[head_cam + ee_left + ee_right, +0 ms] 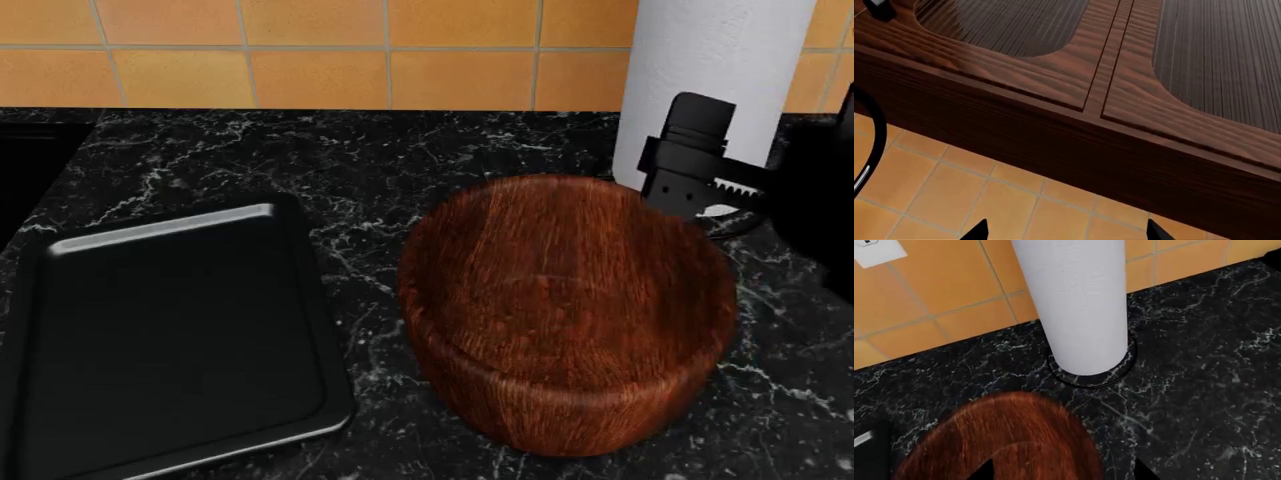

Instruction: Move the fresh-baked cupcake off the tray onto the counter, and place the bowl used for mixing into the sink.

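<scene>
A large reddish-brown wooden bowl [567, 310] is seen in the head view, resting on the black marble-like surface [374, 160], which is veined in white. Beside it, toward the robot's left and apart from it, a flat dark tray [167, 330] with a thin shiny rim is laid; nothing is seen on it, and the cupcake is not shown in any view. Behind the bowl, a white paper towel roll [714, 75] is stood upright against an orange tiled wall [334, 50].

The right pincer [694, 160] is shown just behind the bowl's far rim, in front of the roll. In the right wrist view, only its two dark fingertips [984, 471] are visible, set apart, with the bowl's rim [1007, 440] lying beneath them; whether the wood is touched cannot be told.

In the left wrist view, the left pincer's tips [977, 231] are likewise seen spread apart, clasping nothing, in front of orange wall tiles [934, 190] and facing dark wooden cabinet doors [1054, 80].
</scene>
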### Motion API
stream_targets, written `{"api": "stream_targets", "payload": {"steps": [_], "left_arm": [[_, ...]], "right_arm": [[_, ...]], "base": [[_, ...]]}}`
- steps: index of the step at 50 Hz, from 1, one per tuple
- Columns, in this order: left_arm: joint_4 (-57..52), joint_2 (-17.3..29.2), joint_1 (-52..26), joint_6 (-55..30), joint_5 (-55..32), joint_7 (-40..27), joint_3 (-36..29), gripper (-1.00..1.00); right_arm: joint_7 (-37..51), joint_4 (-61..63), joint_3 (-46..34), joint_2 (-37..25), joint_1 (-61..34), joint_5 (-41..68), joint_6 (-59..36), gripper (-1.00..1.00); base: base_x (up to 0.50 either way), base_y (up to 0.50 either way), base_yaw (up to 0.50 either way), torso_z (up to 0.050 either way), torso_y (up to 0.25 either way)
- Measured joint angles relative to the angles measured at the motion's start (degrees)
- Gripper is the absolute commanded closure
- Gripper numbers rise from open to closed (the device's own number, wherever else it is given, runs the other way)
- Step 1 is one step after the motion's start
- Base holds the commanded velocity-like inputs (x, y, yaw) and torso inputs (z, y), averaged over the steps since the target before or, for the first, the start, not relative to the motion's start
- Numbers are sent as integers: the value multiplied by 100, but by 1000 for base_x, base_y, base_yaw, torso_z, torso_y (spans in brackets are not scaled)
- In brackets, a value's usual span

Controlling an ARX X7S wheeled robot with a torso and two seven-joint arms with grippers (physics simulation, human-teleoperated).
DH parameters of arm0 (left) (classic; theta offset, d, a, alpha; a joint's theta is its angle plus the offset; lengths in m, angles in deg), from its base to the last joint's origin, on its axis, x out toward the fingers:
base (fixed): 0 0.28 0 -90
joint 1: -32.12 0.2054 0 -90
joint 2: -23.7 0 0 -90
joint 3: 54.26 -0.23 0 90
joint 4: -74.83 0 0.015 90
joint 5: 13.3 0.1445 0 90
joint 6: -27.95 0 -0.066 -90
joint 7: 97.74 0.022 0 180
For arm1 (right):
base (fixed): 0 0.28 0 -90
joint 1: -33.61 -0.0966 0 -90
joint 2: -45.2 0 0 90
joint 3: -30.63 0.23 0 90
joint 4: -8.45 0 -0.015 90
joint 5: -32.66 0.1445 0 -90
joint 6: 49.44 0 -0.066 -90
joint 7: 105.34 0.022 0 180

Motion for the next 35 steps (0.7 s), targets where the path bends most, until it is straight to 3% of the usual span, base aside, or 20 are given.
{"api": "stream_targets", "payload": {"steps": [35], "left_arm": [[17,100,3,35,66,-98,-102,-100]], "right_arm": [[-1296,-870,-547,162,76,-1265,362,-100]], "base": [[0,0,0,0,0]]}}
